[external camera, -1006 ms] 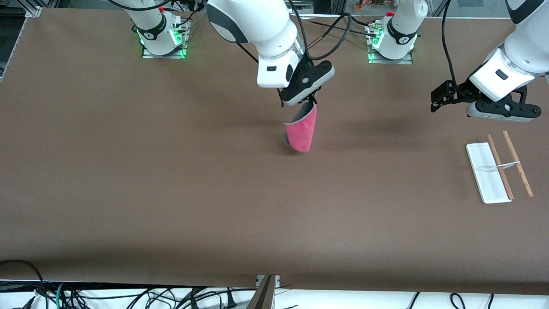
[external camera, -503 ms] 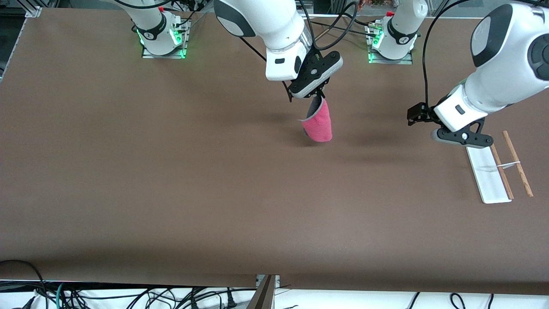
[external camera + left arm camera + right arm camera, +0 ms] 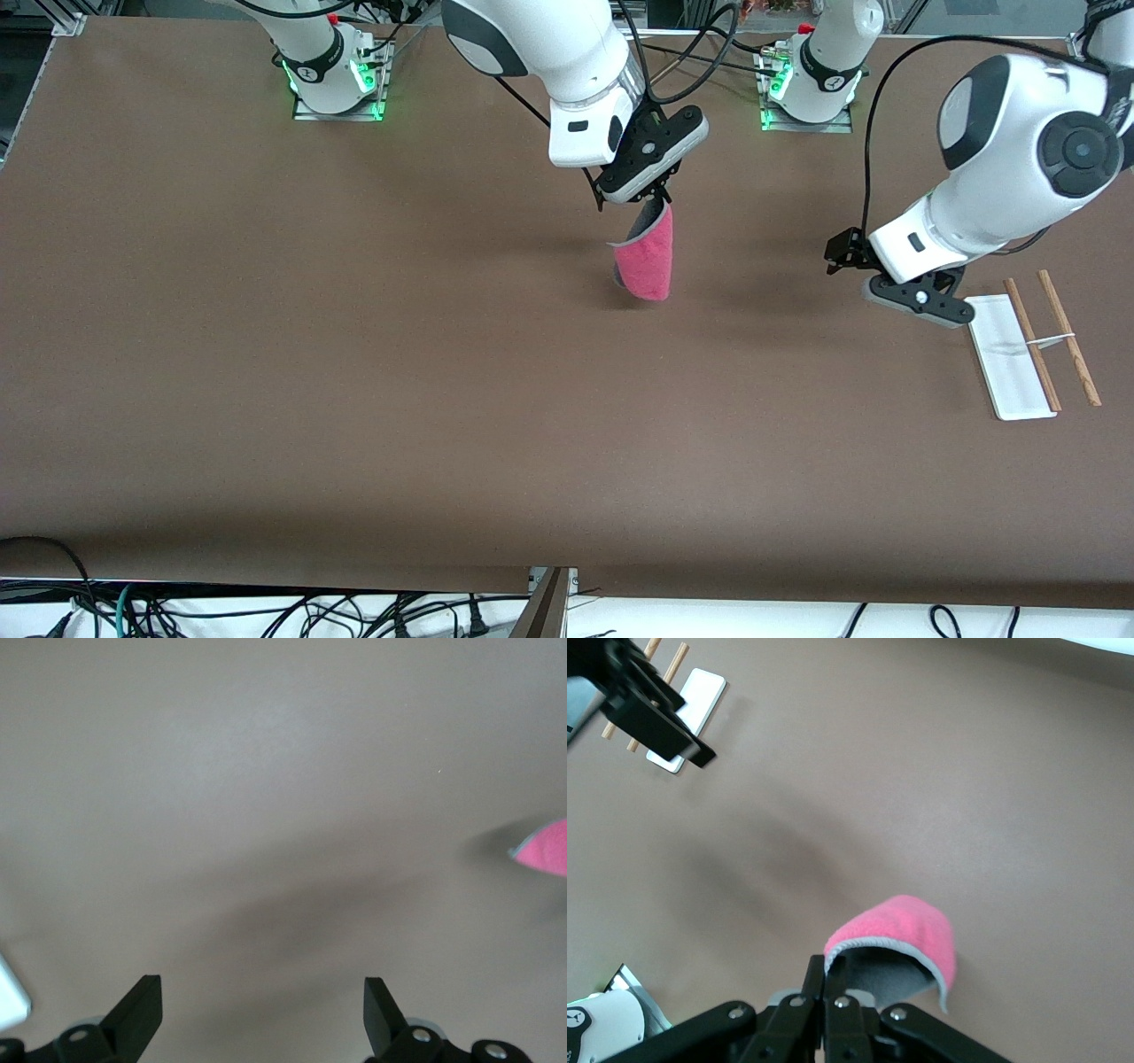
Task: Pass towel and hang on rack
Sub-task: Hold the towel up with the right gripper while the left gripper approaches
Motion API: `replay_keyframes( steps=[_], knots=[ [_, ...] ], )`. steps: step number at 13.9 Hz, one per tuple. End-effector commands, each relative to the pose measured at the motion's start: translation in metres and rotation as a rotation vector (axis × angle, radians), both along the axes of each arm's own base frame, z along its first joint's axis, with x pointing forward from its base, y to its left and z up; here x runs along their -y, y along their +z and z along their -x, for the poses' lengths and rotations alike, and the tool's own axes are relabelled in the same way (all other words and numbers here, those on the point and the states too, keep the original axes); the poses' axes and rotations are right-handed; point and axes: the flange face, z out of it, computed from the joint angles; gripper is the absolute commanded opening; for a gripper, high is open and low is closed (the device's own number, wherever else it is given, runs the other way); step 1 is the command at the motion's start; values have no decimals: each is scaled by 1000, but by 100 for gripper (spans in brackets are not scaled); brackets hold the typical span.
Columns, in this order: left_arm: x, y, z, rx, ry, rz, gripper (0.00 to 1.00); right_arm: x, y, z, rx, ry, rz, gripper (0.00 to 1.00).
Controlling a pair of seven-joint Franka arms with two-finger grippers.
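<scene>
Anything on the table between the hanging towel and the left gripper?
Nothing: bare tabletop separates the towel from the left gripper, per the front view.

Even, bright overhead light leaves soft, diffuse shadows on the matte brown table (image 3: 354,372), without glare, while both wrist views look slightly hazy.
</scene>
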Motion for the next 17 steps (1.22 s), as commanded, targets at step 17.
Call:
replay_keyframes(
  steps=[17],
  knots=[
    [85, -168, 51, 192, -613, 418, 100, 9, 34, 4, 61, 55, -22, 0]
  ],
)
